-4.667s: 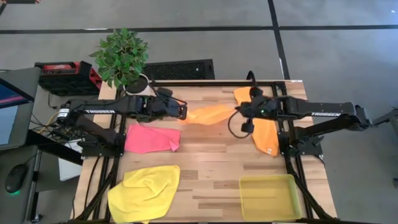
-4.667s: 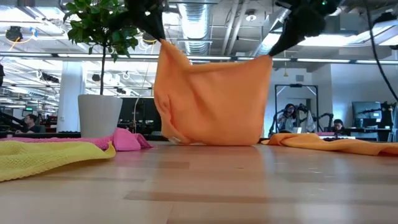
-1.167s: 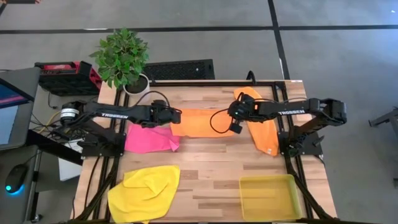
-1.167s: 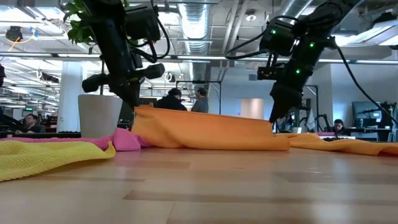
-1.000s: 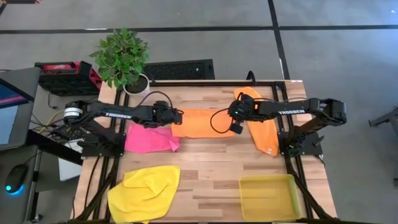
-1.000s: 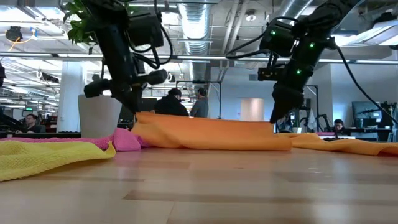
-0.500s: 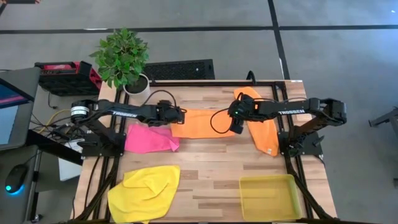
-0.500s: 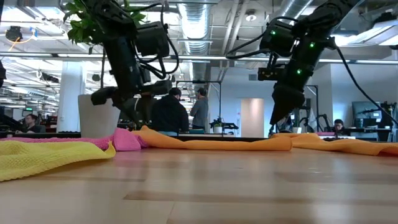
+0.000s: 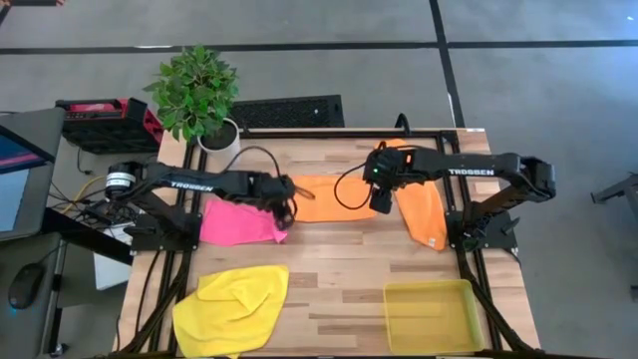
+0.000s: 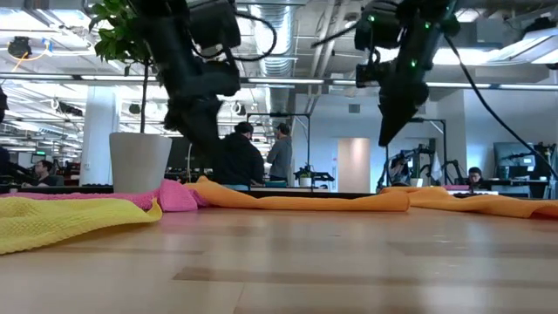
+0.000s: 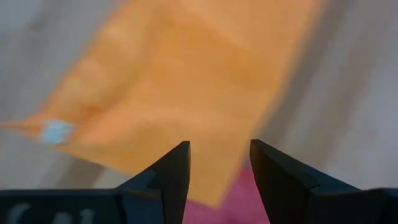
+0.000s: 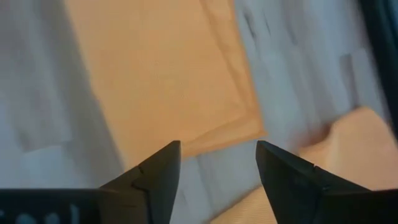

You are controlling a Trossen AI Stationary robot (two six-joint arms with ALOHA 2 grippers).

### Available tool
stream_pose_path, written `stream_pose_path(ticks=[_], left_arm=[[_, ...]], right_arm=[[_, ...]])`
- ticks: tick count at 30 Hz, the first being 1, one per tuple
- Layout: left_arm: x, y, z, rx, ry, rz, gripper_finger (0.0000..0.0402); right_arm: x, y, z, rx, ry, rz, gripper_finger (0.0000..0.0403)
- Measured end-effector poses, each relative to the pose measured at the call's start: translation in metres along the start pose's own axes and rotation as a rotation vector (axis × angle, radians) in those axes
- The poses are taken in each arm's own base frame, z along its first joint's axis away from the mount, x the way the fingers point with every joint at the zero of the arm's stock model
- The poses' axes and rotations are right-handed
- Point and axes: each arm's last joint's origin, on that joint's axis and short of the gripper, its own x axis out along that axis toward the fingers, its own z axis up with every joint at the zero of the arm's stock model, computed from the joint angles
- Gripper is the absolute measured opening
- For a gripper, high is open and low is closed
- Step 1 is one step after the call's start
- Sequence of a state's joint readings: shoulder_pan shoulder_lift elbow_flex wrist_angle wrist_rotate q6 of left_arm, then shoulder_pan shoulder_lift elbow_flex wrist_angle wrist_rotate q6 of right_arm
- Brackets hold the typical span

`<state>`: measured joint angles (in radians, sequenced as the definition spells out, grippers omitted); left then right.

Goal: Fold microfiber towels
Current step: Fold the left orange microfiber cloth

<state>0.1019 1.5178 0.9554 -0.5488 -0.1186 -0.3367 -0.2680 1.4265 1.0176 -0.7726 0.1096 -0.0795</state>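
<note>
From the high view, one orange towel (image 9: 327, 197) lay flat at the middle of the table's far half, a folded rectangle with its long axis running across the table from arm to arm. The second orange towel (image 9: 424, 216) and the pink towel (image 9: 239, 221) lay flat and folded, and only the yellow towel (image 9: 233, 308) lay rumpled. The left gripper (image 9: 289, 204) and right gripper (image 9: 380, 191) hung over its two ends

From the low view, that towel (image 10: 301, 201) was a thin strip on the wood, both grippers clear above it

In the left wrist view, the fingers (image 11: 170, 175) stood apart, empty, over the cloth's corner

In the right wrist view, the fingers (image 12: 157, 176) stood apart too, holding nothing
</note>
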Motion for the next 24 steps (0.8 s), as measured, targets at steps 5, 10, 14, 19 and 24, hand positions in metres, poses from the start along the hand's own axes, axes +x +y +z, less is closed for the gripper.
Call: stream_pose_path(ticks=[5, 10, 14, 19, 24], left_arm=[[-0.001, -0.014, -0.014, 0.019, 0.065, 0.058, 0.0158], [-0.002, -0.012, -0.018, -0.221, 0.091, 0.106, 0.0158], [0.002, -0.005, -0.019, -0.389, 0.109, 0.083, 0.0158], [0.010, 0.006, -0.023, -0.607, 0.157, 0.043, 0.0158], [0.016, 0.015, -0.027, -0.703, 0.157, 0.053, 0.0158]], right_arm=[[-0.011, -0.002, 0.008, 0.001, -0.012, 0.010, 0.0227], [-0.020, -0.003, 0.015, -0.004, -0.041, 0.009, 0.0226], [-0.023, -0.004, 0.017, -0.019, -0.054, 0.007, 0.0226], [-0.024, -0.004, 0.018, -0.020, -0.055, 0.007, 0.0226], [-0.024, -0.004, 0.018, -0.021, -0.053, 0.007, 0.0226]])
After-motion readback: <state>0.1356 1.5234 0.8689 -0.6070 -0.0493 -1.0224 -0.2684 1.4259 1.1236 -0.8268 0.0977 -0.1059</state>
